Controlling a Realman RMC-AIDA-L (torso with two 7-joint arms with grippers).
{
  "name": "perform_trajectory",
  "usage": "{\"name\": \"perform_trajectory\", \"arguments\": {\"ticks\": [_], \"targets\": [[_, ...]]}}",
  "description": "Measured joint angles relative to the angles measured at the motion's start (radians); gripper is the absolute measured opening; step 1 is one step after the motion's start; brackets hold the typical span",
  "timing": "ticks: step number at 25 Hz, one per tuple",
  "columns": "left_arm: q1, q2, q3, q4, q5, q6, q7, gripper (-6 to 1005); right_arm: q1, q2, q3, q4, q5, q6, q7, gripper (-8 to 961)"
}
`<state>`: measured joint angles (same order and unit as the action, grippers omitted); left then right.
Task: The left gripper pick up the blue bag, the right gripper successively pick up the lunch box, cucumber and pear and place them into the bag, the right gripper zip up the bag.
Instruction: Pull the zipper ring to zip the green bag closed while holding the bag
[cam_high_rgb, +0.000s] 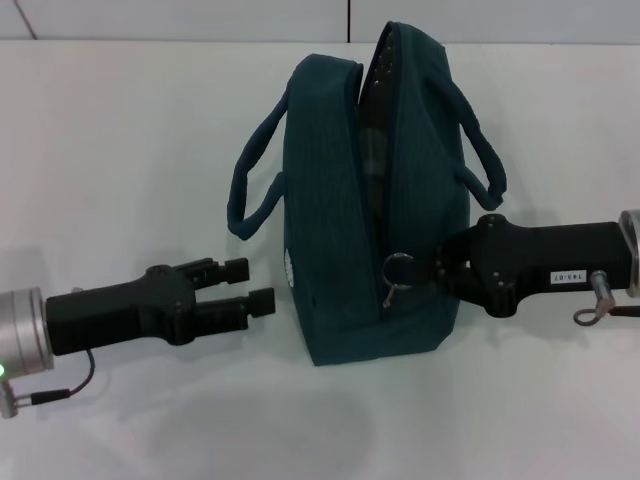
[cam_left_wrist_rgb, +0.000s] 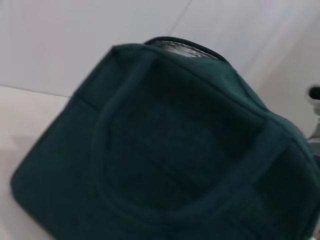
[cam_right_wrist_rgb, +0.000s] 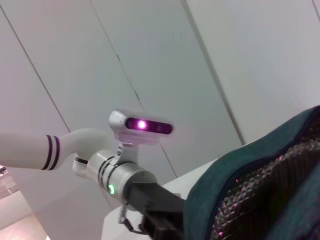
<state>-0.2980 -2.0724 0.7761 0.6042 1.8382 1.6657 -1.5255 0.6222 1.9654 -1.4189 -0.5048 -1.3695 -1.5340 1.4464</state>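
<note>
The blue bag (cam_high_rgb: 340, 230) stands upright mid-table. Its zip is open along the top and side, and the lining shows in the gap. The zip pull (cam_high_rgb: 398, 270) with its ring is low on the bag's near side. My right gripper (cam_high_rgb: 440, 272) holds the pull by its ring. My left gripper (cam_high_rgb: 250, 284) is open and empty, a short gap left of the bag's lower side. The bag fills the left wrist view (cam_left_wrist_rgb: 175, 150) and shows in the right wrist view (cam_right_wrist_rgb: 260, 200). The lunch box, cucumber and pear are out of view.
The bag's two handles (cam_high_rgb: 255, 180) droop to either side. The white table (cam_high_rgb: 120, 150) runs back to a white wall. In the right wrist view, the left arm (cam_right_wrist_rgb: 135, 185) and its wrist camera (cam_right_wrist_rgb: 142, 125) show beyond the bag.
</note>
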Motion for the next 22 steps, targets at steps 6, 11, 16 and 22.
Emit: {"name": "perform_trajectory", "arguments": {"ticks": [6, 11, 16, 22], "targets": [[0.011, -0.003, 0.0, -0.007, 0.007, 0.026, 0.003, 814, 0.013, 0.001, 0.0, 0.0, 0.001, 0.019, -0.004, 17], [-0.01, -0.012, 0.0, -0.094, 0.006, 0.007, 0.074, 814, 0.041, 0.01, 0.003, -0.013, 0.009, 0.008, -0.012, 17], [-0.05, -0.017, 0.0, -0.192, 0.001, -0.045, 0.157, 814, 0.046, 0.024, 0.026, -0.046, 0.01, -0.021, -0.011, 17], [-0.083, -0.02, 0.0, -0.248, -0.002, -0.086, 0.206, 814, 0.046, 0.032, 0.055, -0.049, 0.01, -0.051, -0.011, 17]]}}
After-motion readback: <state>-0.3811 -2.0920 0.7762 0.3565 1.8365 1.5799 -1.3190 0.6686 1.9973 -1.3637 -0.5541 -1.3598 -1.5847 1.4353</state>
